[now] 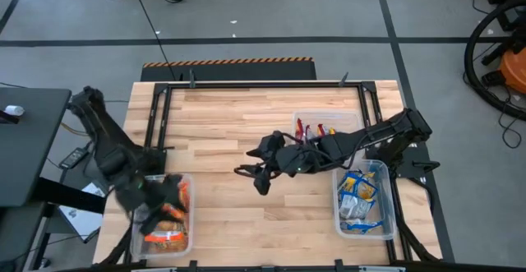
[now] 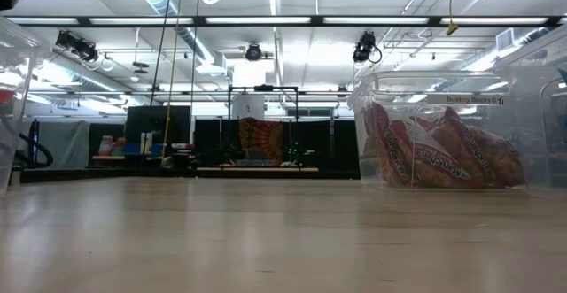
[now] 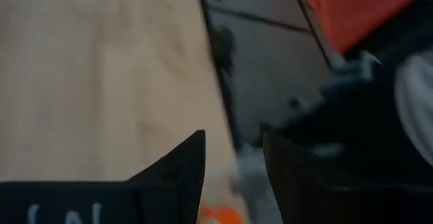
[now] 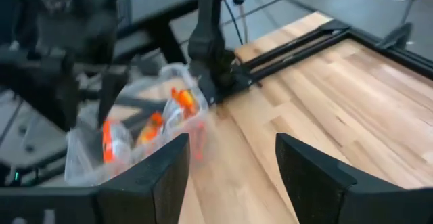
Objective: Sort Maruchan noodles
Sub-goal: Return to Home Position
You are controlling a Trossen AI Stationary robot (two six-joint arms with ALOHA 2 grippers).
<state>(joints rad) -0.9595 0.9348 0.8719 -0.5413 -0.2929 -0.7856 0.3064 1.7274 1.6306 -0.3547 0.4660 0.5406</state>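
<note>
Crinkly orange packets [image 1: 168, 235] fill the left bin [image 1: 191, 214] at the table's [image 1: 230, 116] 8 o'clock. Blue-and-yellow packets [image 1: 359, 200] lie in the right bin [image 1: 389, 206] at 4, and red-and-white packets [image 1: 315, 130] in the rear bin [image 1: 329, 116] at 2. The left gripper [image 1: 160, 212] hovers over the orange ones, parted and empty. The right gripper [image 1: 255, 177], likewise parted and empty, hangs mid-table.
</note>
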